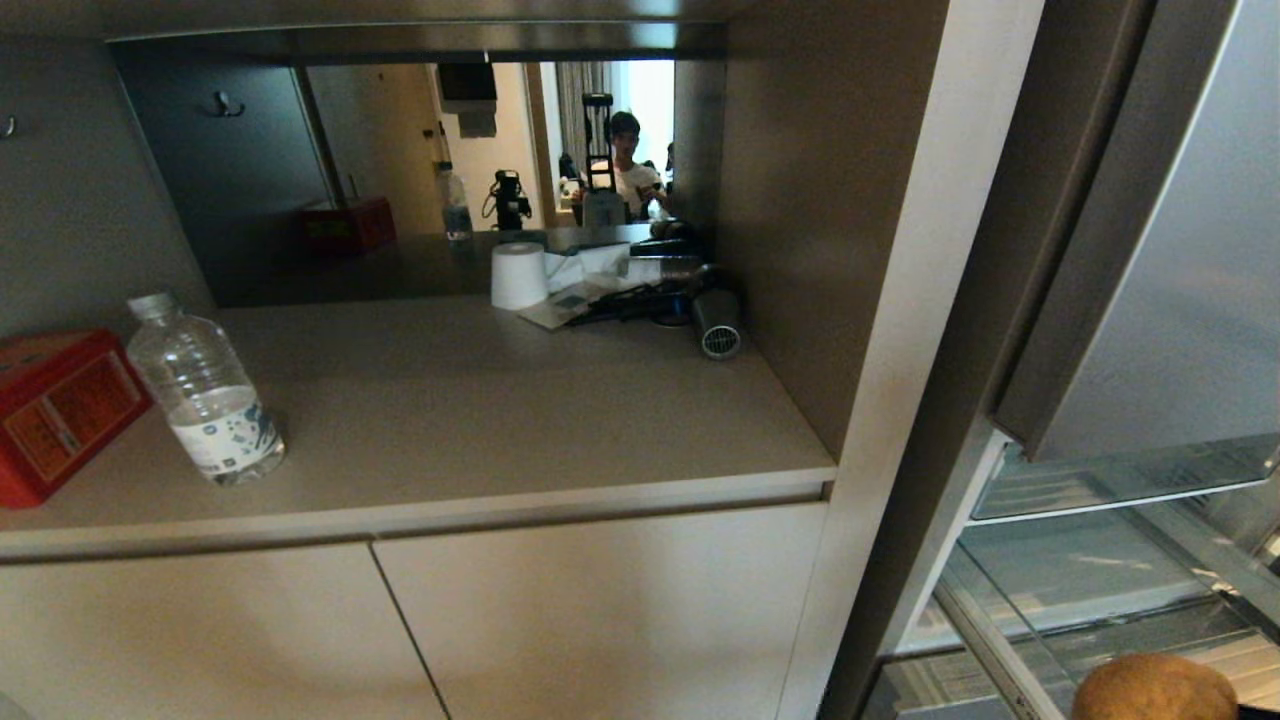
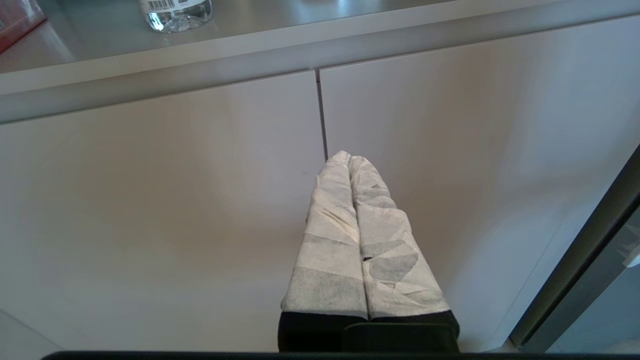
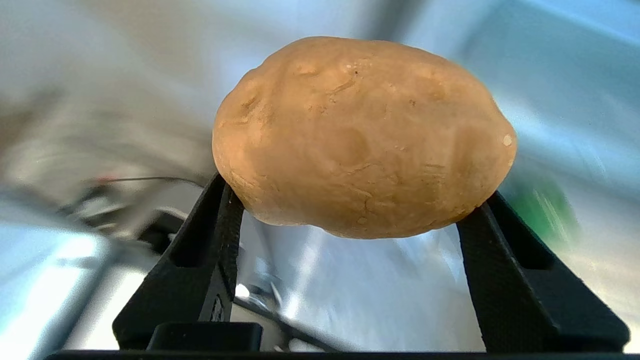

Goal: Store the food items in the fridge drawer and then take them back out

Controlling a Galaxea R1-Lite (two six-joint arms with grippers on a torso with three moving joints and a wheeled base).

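A lumpy tan potato [image 3: 362, 135] sits between the black fingers of my right gripper [image 3: 356, 192], which is shut on it at its two ends. In the head view only the top of the potato [image 1: 1155, 688] shows, at the bottom right corner, above the pulled-out clear fridge drawer [image 1: 985, 635]. A blurred green patch [image 3: 545, 210] shows beyond the potato; I cannot tell whether it is the bell pepper. My left gripper [image 2: 348, 157], wrapped in white tape, is shut on nothing in front of the beige cabinet doors [image 2: 200, 200].
On the counter [image 1: 500, 400] stand a clear water bottle [image 1: 205, 390], a red tin box [image 1: 55, 410], a white roll [image 1: 518, 275] and a hair dryer [image 1: 715, 325]. The silver fridge door [image 1: 1180, 250] hangs open at the right. A mirror shows a person.
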